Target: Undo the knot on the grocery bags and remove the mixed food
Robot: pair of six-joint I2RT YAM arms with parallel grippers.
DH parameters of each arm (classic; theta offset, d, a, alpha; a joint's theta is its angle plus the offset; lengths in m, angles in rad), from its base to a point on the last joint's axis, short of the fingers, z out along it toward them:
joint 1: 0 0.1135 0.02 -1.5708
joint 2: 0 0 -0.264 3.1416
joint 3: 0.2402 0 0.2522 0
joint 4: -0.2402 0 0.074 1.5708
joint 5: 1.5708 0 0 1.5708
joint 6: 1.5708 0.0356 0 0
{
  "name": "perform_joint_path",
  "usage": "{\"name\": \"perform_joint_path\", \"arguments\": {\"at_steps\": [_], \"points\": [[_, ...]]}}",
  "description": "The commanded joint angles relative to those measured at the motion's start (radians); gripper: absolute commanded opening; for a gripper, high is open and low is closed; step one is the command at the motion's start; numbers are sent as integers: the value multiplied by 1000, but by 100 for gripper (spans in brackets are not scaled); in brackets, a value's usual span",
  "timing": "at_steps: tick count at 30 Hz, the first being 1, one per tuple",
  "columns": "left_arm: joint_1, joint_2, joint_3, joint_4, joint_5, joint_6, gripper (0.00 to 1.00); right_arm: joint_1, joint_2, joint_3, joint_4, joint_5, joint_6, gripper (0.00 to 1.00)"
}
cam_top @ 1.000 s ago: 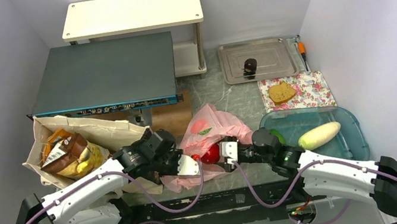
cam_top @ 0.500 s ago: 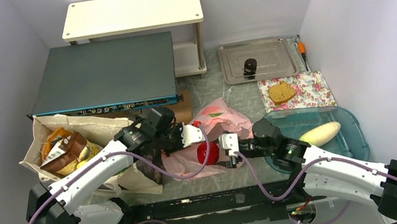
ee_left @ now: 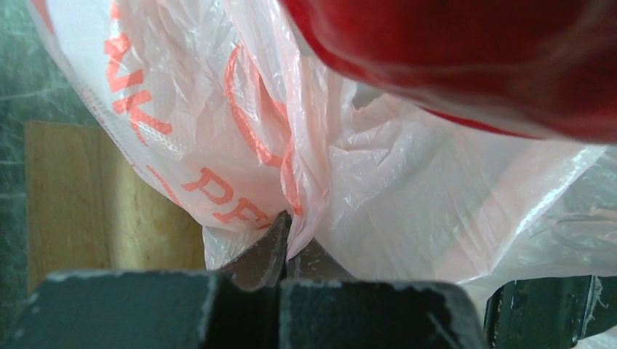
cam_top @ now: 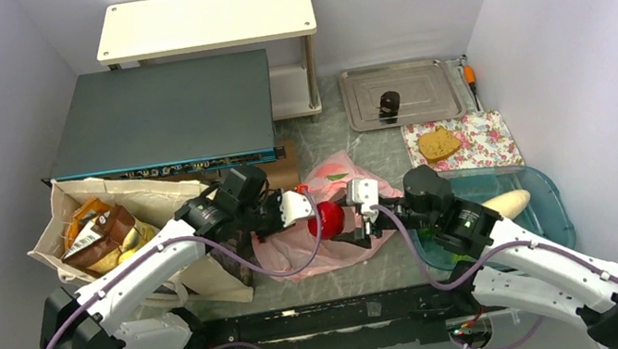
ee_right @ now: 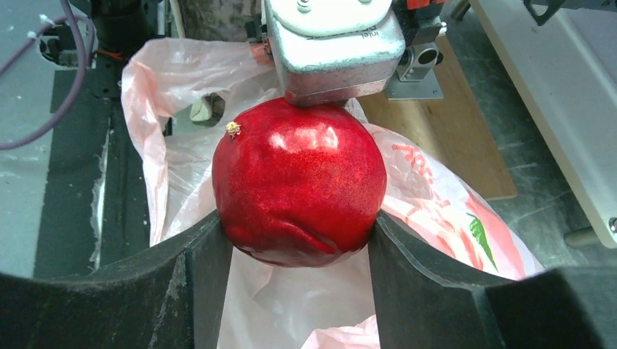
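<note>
The pink plastic bag (cam_top: 338,190) lies open in the table's middle; no knot shows. My right gripper (cam_top: 338,222) is shut on a red round fruit (ee_right: 298,182) and holds it above the bag's mouth; the fruit also shows in the top view (cam_top: 329,220). My left gripper (ee_left: 287,222) is shut on a fold of the pink bag (ee_left: 378,174) and holds it up, right beside the fruit. The beige tote (cam_top: 162,207) stands at the left with chip bags (cam_top: 100,236) inside. A white radish (cam_top: 507,204) lies in the blue tray (cam_top: 544,193).
A dark flat box (cam_top: 164,113) and a white shelf (cam_top: 206,20) stand at the back. A metal tray (cam_top: 425,100) and a floral mat with a bread slice (cam_top: 438,144) are at the back right. A wooden board (cam_top: 273,180) lies under the bag.
My right gripper has lifted the red fruit up out of the bag. My left gripper has raised its fold of the bag and moved back and right.
</note>
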Motion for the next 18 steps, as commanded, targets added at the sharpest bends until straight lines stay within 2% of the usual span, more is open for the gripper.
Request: {"name": "perform_joint_path", "arguments": {"at_steps": [1,5,8,14,18], "points": [[6,3,-7,-32,13,33,0,-1,5,202,145,34,110,0],[6,5,-1,-40,24,49,0,-14,41,310,166,89,141,0],[6,5,2,-41,30,47,0,-40,54,347,137,64,118,0],[10,-14,13,-27,36,37,0,-67,13,237,0,46,45,0],[18,-49,9,-25,70,32,0,-86,-41,159,-34,39,32,0]]}}
